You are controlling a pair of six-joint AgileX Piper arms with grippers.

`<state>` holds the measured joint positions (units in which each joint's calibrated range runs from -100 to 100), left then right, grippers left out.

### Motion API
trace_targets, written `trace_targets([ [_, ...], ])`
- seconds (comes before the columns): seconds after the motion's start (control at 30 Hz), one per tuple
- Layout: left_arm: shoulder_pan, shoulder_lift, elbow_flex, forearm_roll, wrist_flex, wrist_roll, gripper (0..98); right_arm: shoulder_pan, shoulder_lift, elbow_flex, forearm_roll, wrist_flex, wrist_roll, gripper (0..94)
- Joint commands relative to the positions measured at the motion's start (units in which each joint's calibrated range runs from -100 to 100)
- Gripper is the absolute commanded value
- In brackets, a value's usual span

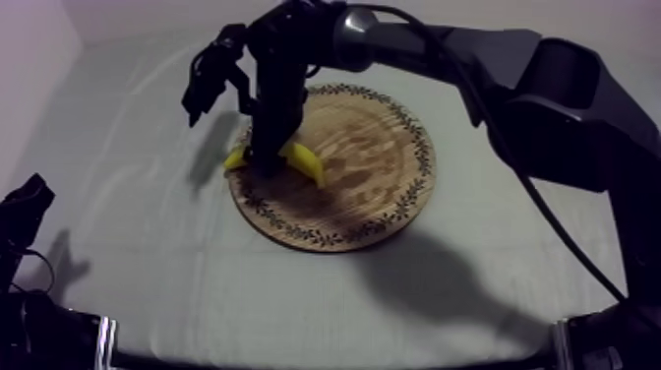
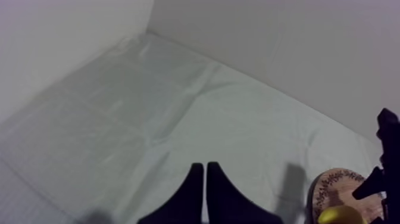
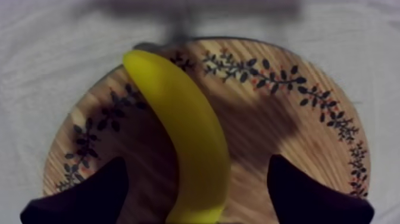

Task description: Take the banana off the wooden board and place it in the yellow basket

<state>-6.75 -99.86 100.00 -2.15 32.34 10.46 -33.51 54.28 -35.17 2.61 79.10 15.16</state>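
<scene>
Left gripper (image 2: 205, 168) fingers (image 2: 193, 193) pressed together above cloth (image 2: 149, 107); wooden board (image 2: 342, 182), banana (image 2: 339, 216) on it, nearby.

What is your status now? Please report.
Left gripper shut, over cloth. Right gripper open, astride banana on wooden board. Nothing blocks the banana.

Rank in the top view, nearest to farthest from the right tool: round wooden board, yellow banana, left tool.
1. yellow banana: between the open fingers of the right tool, near the board's rim.
2. round wooden board: directly beneath the tool, under the banana.
3. left tool: far off, low at the view's left edge.
</scene>
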Motion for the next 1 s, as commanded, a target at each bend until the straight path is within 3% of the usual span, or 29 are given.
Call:
trace_targets([
  [0.0,-0.02,0.04,0.00,0.03,0.00,0.02,0.1,0.18,0.62,0.39,0.25,-0.37,-0.03,79.6],
  [0.27,-0.02,0.04,0.00,0.03,0.00,0.02,0.1,1.05,1.13,1.56,-0.45,-2.04,1.53,60.4],
  [0.6,-0.02,0.04,0.00,0.03,0.00,0.02,0.1,0.78,0.90,2.87,-0.24,-2.71,2.17,43.7],
  [0.8,-0.02,0.04,0.00,0.03,0.00,0.02,0.1,-0.10,0.75,3.17,1.23,-1.72,1.70,29.8],
  [0.97,-0.02,0.04,0.00,0.03,0.00,0.02,0.1,0.59,-2.63,4.27,0.69,0.04,2.61,26.8],
])
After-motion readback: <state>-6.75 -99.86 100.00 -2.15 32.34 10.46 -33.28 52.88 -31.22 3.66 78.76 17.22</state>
